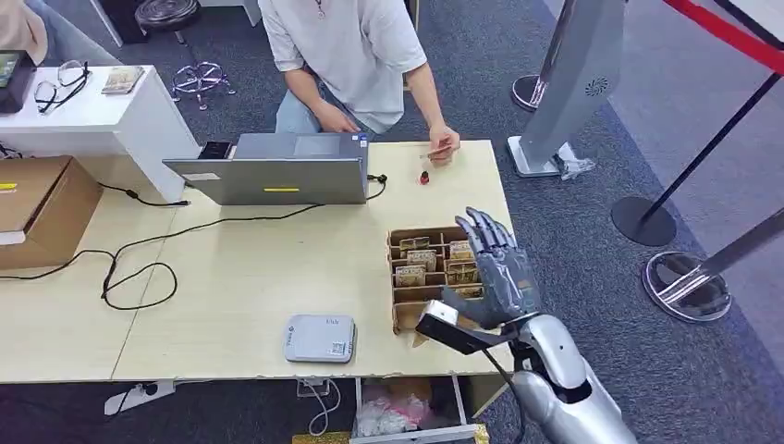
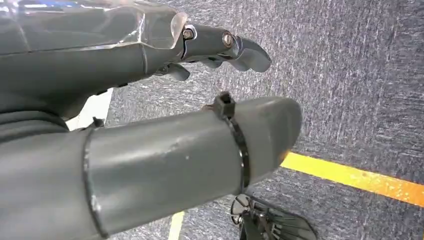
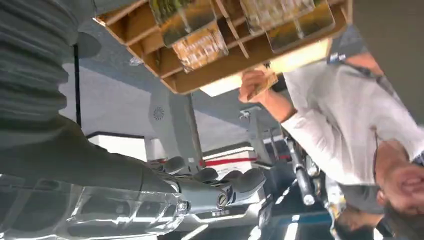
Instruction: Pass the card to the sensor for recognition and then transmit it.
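Observation:
A cardboard divider box (image 1: 399,314) on the table's right side holds several cards (image 1: 422,260) standing in its slots. My right hand (image 1: 496,268) hovers just above the box's right half, fingers spread and holding nothing. In the right wrist view the box (image 3: 227,67) and its cards (image 3: 202,47) lie beyond my empty fingers (image 3: 220,185). A grey sensor pad (image 1: 320,338) lies near the table's front edge, left of the box. Across the table a person's hand (image 1: 444,148) holds a card. My left hand (image 2: 150,100) hangs over the carpet, holding nothing.
An open laptop (image 1: 277,171) stands at the table's far side, with black cables (image 1: 139,268) trailing across the left half. A cardboard carton (image 1: 42,208) sits at far left. A small red object (image 1: 424,178) lies near the person's hand. Barrier posts (image 1: 684,277) stand on the right.

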### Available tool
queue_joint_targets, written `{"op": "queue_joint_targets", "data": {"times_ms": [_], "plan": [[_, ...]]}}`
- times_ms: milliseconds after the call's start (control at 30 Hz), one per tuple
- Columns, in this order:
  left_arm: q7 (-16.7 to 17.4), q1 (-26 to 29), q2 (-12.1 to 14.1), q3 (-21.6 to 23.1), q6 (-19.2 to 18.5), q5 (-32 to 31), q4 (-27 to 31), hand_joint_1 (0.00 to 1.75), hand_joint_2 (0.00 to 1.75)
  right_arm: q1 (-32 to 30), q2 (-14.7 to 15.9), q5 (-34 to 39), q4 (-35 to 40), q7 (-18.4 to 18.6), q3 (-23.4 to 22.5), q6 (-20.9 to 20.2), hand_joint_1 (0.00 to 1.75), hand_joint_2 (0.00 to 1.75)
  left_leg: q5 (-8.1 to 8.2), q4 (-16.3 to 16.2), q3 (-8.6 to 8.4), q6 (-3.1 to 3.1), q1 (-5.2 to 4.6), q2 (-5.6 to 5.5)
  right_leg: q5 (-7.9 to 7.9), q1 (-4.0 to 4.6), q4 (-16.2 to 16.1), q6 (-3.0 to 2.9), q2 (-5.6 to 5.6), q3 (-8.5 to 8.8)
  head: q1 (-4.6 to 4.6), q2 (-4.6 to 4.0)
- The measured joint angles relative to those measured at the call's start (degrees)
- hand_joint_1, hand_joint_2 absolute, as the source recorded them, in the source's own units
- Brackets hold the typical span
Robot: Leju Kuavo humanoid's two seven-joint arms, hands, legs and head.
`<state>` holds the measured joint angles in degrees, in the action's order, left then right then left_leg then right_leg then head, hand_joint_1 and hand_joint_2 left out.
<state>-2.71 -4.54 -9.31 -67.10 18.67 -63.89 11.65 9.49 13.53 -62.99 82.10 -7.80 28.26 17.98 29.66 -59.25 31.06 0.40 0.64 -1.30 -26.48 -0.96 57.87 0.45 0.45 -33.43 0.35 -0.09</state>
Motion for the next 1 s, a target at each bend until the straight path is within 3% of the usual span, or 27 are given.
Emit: {"op": "queue_joint_targets", "data": {"times_ms": [267, 533, 1000], "plan": [[-0.55, 0.08, -0.02, 0.0, -0.31, -0.02, 0.02, 0.0, 0.0, -0.82, 3.89, 2.23, 2.95, -0.05, 0.98, -6.6, 0.0, 1.75, 0.0, 0.0, 0.02, 0.0, 0.0, 0.0, 0.0, 0.0, 0.0, 0.0, 0.0, 0.01, 0.02, 0.0], [-2.64, 0.03, -0.04, 0.0, -0.83, -0.37, 0.02, 0.0, 0.0, 2.19, 5.64, 7.14, 2.93, -1.62, 2.34, -14.28, 0.0, 1.75, -0.01, 0.0, 0.0, 0.0, 0.0, 0.0, 0.01, 0.0, 0.0, 0.0, 0.0, 0.01, 0.02, 0.0], [-1.11, 0.04, -0.04, 0.11, -1.11, -1.07, 0.02, 0.0, 0.0, 5.98, 9.22, 10.53, 0.92, -0.59, 3.85, -18.68, 0.0, 1.75, 0.0, 0.0, 0.02, 0.0, 0.0, -0.01, 0.01, -0.01, -0.01, 0.0, -0.01, 0.01, 0.0, 0.0]]}}
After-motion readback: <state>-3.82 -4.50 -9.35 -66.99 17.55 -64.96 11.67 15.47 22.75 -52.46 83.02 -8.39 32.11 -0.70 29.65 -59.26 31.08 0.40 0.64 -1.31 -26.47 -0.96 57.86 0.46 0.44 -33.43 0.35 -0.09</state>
